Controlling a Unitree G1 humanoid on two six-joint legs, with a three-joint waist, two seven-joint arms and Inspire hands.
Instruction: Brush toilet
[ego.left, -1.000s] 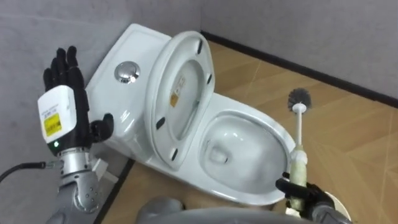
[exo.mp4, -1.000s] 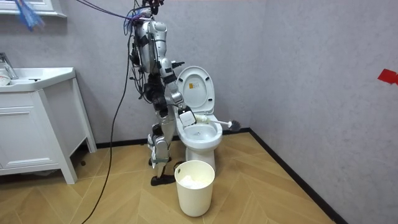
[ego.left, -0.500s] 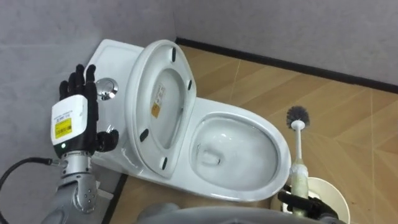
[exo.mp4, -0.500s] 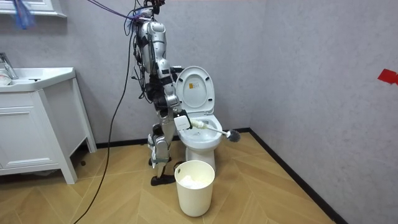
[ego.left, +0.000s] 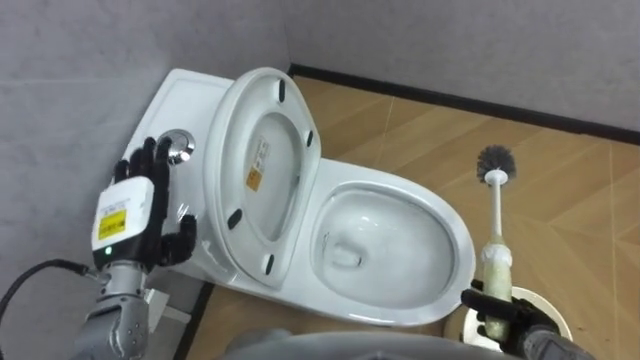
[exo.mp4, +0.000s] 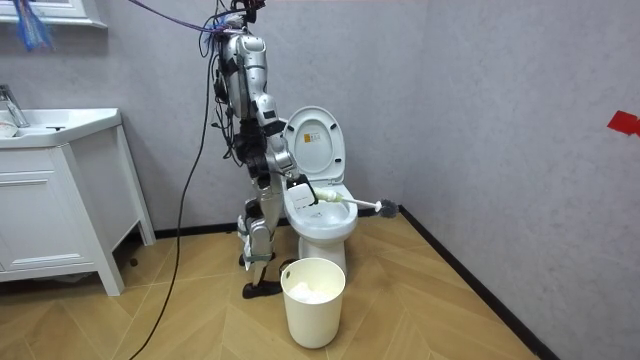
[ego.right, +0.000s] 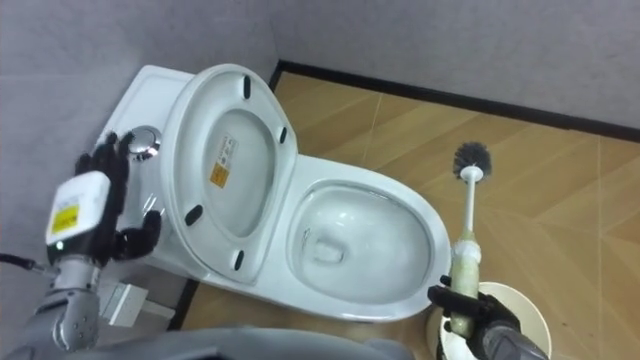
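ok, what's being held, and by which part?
Right hand grips the toilet brush by the lower end of its cream handle. Left hand is open, holding nothing.

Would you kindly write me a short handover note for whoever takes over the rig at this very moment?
Left hand: open, fingers straight, raised beside the tank near the flush button, holding nothing.
Right hand: shut on the toilet brush handle, low by the near right rim of the bowl.
Brush head points away from the robot, over the floor, outside the bowl. A white bin stands on the floor in front of the bowl.
Done: brush in hand, lid up, robot standing at the bowl.
Left: bring the bristles into the bowl and scrub.
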